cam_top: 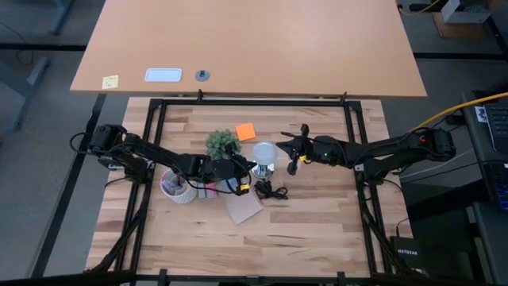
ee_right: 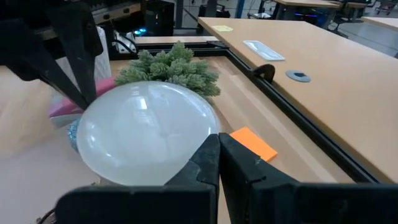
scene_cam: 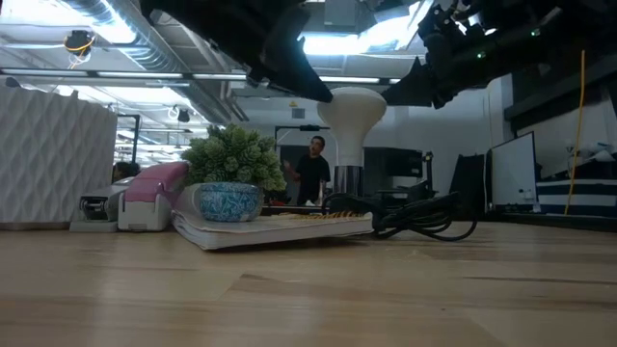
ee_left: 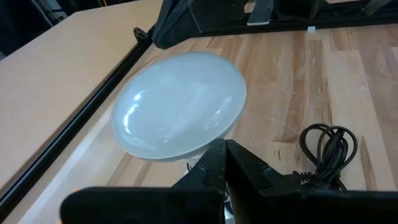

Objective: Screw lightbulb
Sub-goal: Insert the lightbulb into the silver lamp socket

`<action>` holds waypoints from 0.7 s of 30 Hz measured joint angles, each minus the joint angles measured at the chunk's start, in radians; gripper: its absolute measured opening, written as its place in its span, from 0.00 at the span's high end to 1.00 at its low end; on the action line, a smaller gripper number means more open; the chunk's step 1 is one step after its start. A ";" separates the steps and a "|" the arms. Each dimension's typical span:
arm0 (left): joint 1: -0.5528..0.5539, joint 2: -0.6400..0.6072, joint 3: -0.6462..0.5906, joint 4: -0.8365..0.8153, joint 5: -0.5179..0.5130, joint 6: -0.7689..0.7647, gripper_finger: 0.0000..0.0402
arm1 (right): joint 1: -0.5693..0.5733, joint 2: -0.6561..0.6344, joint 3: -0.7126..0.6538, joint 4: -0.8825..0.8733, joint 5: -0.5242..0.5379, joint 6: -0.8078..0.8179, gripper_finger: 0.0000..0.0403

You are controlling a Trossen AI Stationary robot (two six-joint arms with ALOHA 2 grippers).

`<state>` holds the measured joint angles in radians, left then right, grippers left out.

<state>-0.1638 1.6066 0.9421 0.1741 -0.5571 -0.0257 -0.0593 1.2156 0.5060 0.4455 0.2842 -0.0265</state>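
The lightbulb (scene_cam: 352,108) has a frosted white globe and a grey neck. It stands upright, base down, in a shiny silver socket (scene_cam: 347,179) at the table's middle, and also shows in the high view (cam_top: 263,152). A black cord (cam_top: 271,191) lies coiled beside it. My left gripper (ee_left: 224,149) is shut, its tips at the globe's left side (cam_top: 252,168). My right gripper (ee_right: 218,140) is shut, its tips at the globe's right side (cam_top: 283,151). Both are at the height of the globe in the low view. My left gripper's shut fingertips (scene_cam: 320,94) stand right at the globe's side, slanting down from the table's left. I cannot tell whether they touch it. My right gripper's shut fingertips (scene_cam: 393,94) stand right at the globe's other side, coming from the table's right. I cannot tell whether they touch it.
A small green plant in a blue pot (scene_cam: 229,183) stands on a book (scene_cam: 275,227) left of the bulb. A pink stapler (scene_cam: 149,196) and a white cup (cam_top: 176,189) are farther left. An orange note (cam_top: 245,131) lies behind the bulb. A person (scene_cam: 310,172) stands in the room beyond.
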 joint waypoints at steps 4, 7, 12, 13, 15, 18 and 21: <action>0.000 0.000 0.000 0.001 0.000 0.000 1.00 | 0.000 0.015 0.000 -0.001 -0.031 0.001 0.97; 0.000 0.000 0.000 -0.001 -0.006 0.003 1.00 | 0.000 0.037 0.001 0.014 -0.055 0.022 0.97; -0.001 0.000 0.000 -0.014 -0.042 0.000 1.00 | -0.001 0.065 0.004 0.033 -0.067 0.034 0.97; -0.001 0.000 0.000 -0.017 -0.058 0.000 1.00 | -0.001 0.066 0.004 0.035 -0.068 0.034 0.97; -0.001 0.000 0.000 -0.017 -0.086 0.000 1.00 | -0.001 0.067 0.003 0.043 -0.068 0.034 0.97; -0.002 0.000 0.000 -0.021 -0.108 0.000 1.00 | -0.002 0.067 0.001 0.052 -0.083 0.036 0.97; -0.002 0.000 0.000 -0.034 -0.130 -0.005 1.00 | -0.002 0.067 0.001 0.053 -0.106 0.063 0.97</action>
<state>-0.1661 1.6062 0.9421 0.1402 -0.6876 -0.0307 -0.0612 1.2827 0.5068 0.4980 0.1785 0.0363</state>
